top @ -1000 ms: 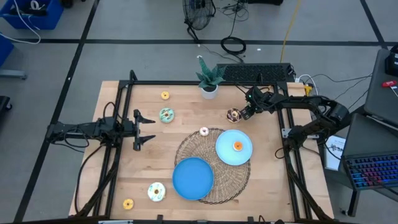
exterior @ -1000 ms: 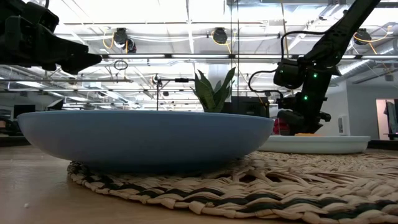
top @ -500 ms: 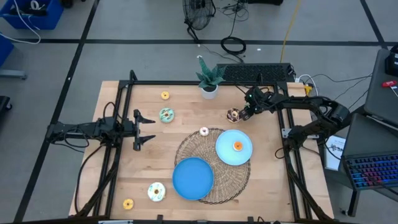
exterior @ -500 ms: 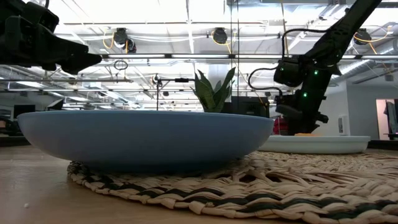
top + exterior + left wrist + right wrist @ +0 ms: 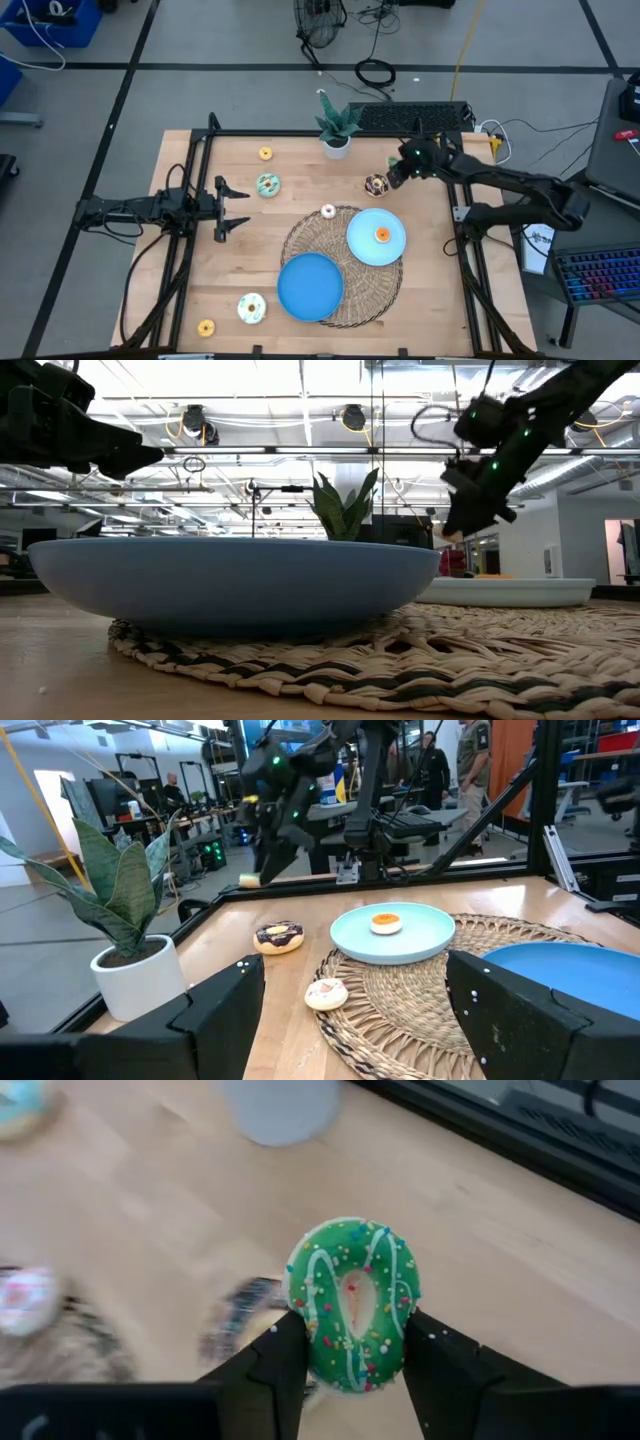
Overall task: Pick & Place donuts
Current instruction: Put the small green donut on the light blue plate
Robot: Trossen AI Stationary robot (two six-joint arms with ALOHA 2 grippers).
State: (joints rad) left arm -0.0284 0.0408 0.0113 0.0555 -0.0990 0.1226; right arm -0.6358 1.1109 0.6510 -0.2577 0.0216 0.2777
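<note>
Your right gripper (image 5: 350, 1370) grasps the green donut (image 5: 352, 1302) above the worktop (image 5: 300, 200), beside the chocolate donut (image 5: 376, 184); your left gripper (image 5: 235, 207) waits released.

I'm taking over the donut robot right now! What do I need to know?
Right hand: shut on the green donut, lifted above the table's far right side.
Left hand: open, empty, waiting at the left edge.
Done: orange donut on the light blue plate.
Left: chocolate donut, pink donut, teal donut, two yellow donuts and a cream one lie off the plates. The dark blue plate holds nothing.
</note>
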